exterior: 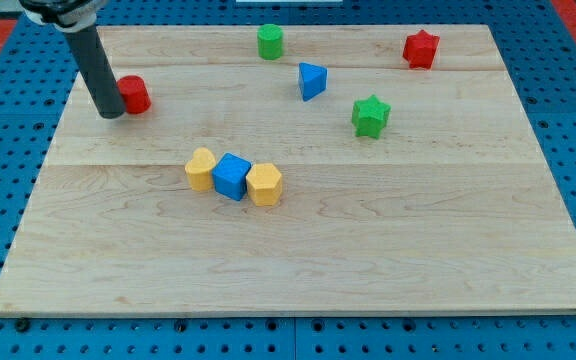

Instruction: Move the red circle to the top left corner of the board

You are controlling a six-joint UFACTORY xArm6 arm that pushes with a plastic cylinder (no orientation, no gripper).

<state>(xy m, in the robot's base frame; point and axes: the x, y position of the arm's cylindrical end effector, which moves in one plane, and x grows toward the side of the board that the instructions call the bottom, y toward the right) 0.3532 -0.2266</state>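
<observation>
The red circle point(134, 94) sits near the board's left edge, in the upper left part of the board point(298, 250). My tip point(110, 113) touches its left side, a little below it, and the rod hides part of it. The rod rises toward the view's top left.
A yellow heart point(201, 169), a blue cube point(232, 176) and a yellow hexagon point(264, 185) stand pressed together in a row at mid-board. A green cylinder point(270, 41), a blue triangle point(312, 80), a green star point(370, 116) and a red star point(420, 48) lie toward the top right.
</observation>
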